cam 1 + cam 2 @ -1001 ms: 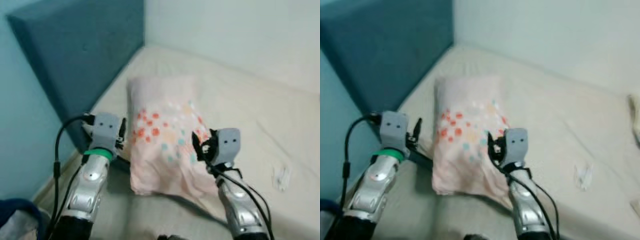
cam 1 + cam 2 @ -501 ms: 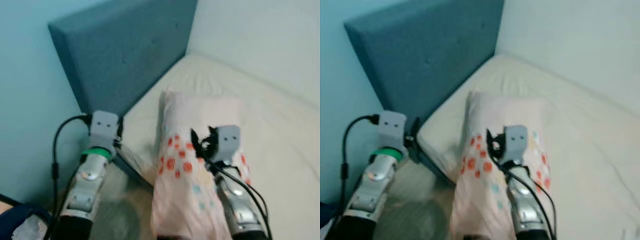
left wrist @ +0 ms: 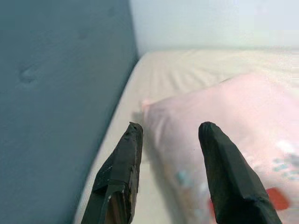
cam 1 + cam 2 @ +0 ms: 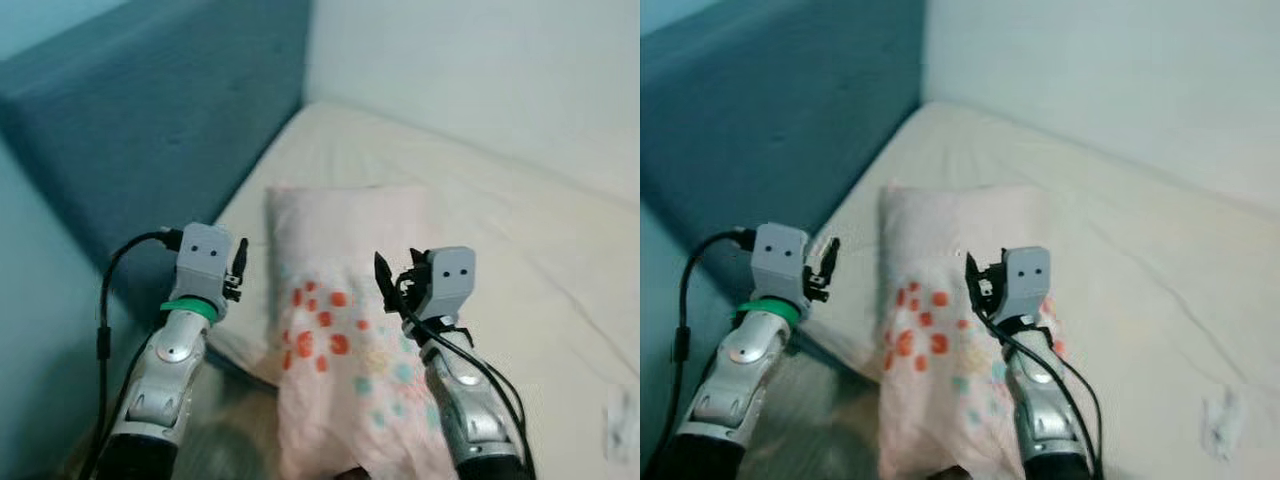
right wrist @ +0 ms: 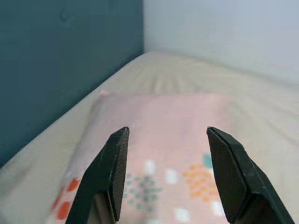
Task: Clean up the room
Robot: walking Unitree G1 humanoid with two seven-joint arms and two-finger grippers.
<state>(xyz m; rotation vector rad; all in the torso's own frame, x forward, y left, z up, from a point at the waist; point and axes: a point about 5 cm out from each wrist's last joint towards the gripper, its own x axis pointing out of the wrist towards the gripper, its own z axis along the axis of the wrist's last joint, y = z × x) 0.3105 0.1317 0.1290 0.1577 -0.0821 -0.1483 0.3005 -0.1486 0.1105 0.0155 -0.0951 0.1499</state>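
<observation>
Cream bed (image 4: 480, 190) against a blue headboard (image 4: 150, 130) holds a pink spotted pillow (image 4: 345, 300), seemingly placed. Left gripper (image 3: 168, 135) and right gripper (image 5: 168, 135) hover over it, fingers spread, empty.

Left arm: rising forward from lower left, wrist carrying a green band; left gripper (image 3: 168, 135) holding nothing, fingers spread. Right arm: reaching forward alongside; right gripper (image 5: 166, 140) likewise parted, gripping nothing.

A bed (image 4: 520, 230) with a cream sheet pushed into the corner of the room, a dark blue padded headboard (image 4: 150, 140) along one edge, a plain pale wall (image 4: 480, 70) behind
</observation>
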